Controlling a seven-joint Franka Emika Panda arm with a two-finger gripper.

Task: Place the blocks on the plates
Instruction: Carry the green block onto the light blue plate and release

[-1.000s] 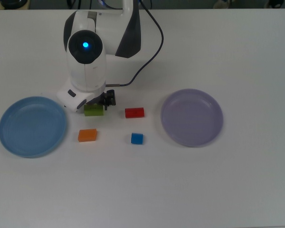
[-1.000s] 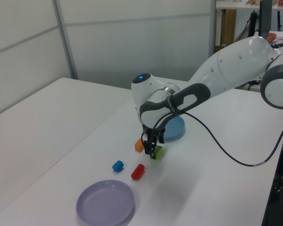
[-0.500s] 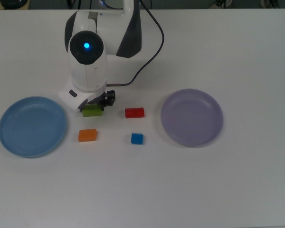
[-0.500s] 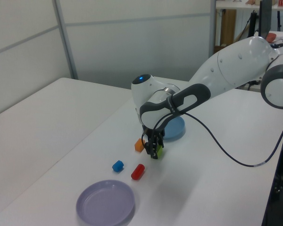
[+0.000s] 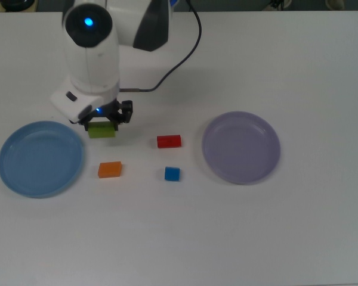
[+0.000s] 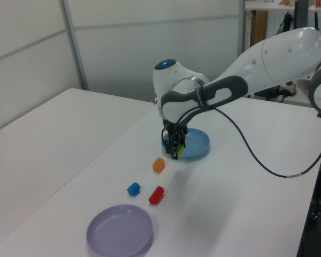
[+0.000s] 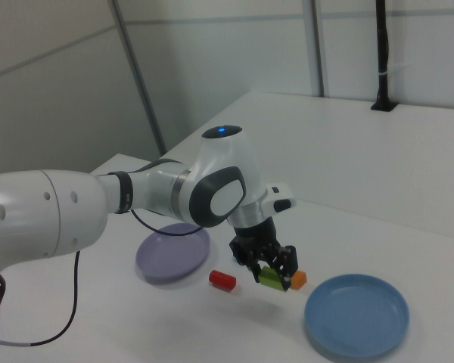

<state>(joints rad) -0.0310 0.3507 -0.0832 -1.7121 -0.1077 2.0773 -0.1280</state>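
The gripper (image 5: 102, 121) is clamped on the lime-green block (image 5: 101, 130), held off the table (image 5: 185, 238) — just right of the light blue plate (image 5: 40, 158) in the top view. The orange block (image 5: 110, 170), red block (image 5: 169, 141) and blue block (image 5: 172, 173) lie between it and the lavender plate (image 5: 241, 147).

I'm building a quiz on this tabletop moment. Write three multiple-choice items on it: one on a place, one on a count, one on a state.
1. In the top view, where is the light blue plate?
A. the top view's left
B. the top view's right
C. under the red block

2. How many blocks lie on the table, unheld?
A. one
B. three
C. four

3. The lime-green block is:
A. on the lavender plate
B. flat on the table
C. held in the gripper, lifted

Key:
1 A: the light blue plate is at the top view's left, the lavender plate at its right.
2 B: the orange block, red block and blue block.
3 C: the gripper holds the lime-green block; the right view shows it off the table.
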